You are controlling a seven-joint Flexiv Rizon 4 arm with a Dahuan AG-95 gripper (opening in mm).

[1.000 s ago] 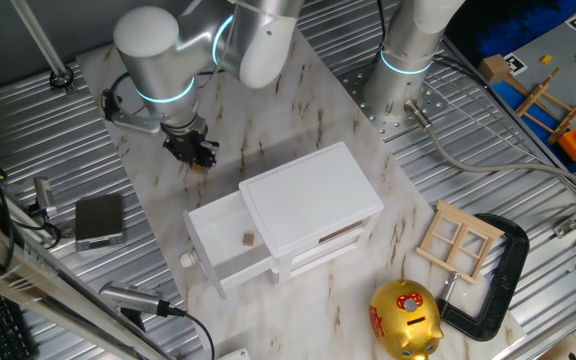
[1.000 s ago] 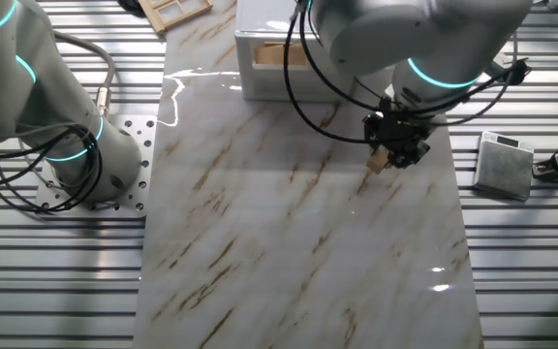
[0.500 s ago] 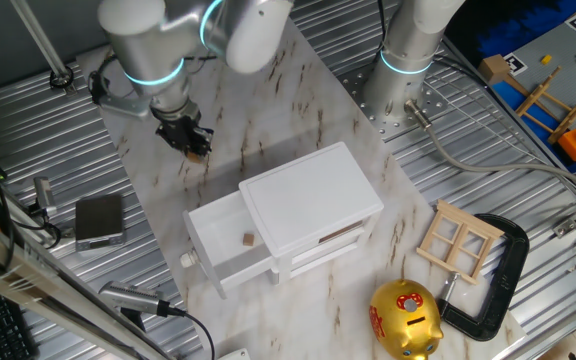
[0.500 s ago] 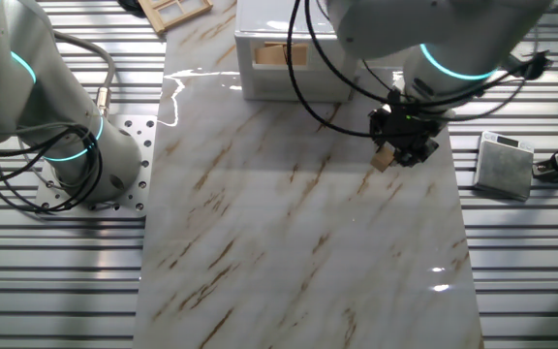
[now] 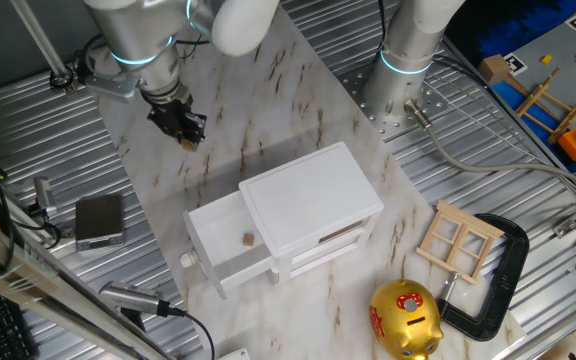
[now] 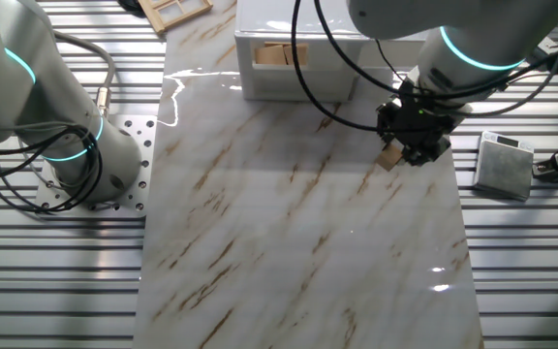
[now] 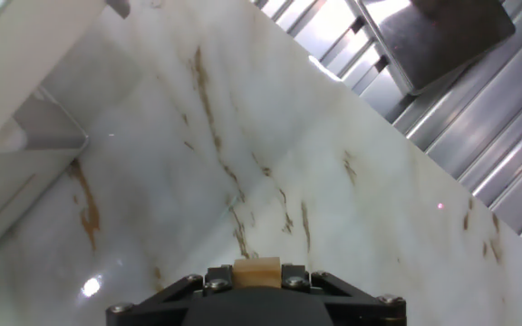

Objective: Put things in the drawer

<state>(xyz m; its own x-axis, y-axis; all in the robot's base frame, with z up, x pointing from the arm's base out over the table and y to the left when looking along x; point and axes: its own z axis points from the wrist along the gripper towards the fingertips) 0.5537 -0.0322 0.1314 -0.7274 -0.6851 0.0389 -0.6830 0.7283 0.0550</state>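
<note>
My gripper (image 5: 182,131) hangs above the marble board, up and left of the white cabinet (image 5: 313,200). It is shut on a small light-brown wooden block (image 6: 388,158), which also shows between the jaws in the hand view (image 7: 256,272). The upper drawer (image 5: 228,245) is pulled open toward the front left, with its round knob (image 5: 188,260). One small wooden block (image 5: 249,239) lies inside it. In the other fixed view the gripper (image 6: 410,145) is near the board's right edge, in front of the cabinet (image 6: 289,58).
A gold piggy bank (image 5: 405,318), a wooden window frame (image 5: 459,239) and a black clamp (image 5: 493,275) lie right of the cabinet. A grey box (image 5: 99,219) sits on the ribbed metal at left. A second arm's base (image 5: 406,70) stands behind the board.
The gripper has risen and moved up and left, away from the cabinet, carrying the block with it. The drawer and the block inside it have not moved.
</note>
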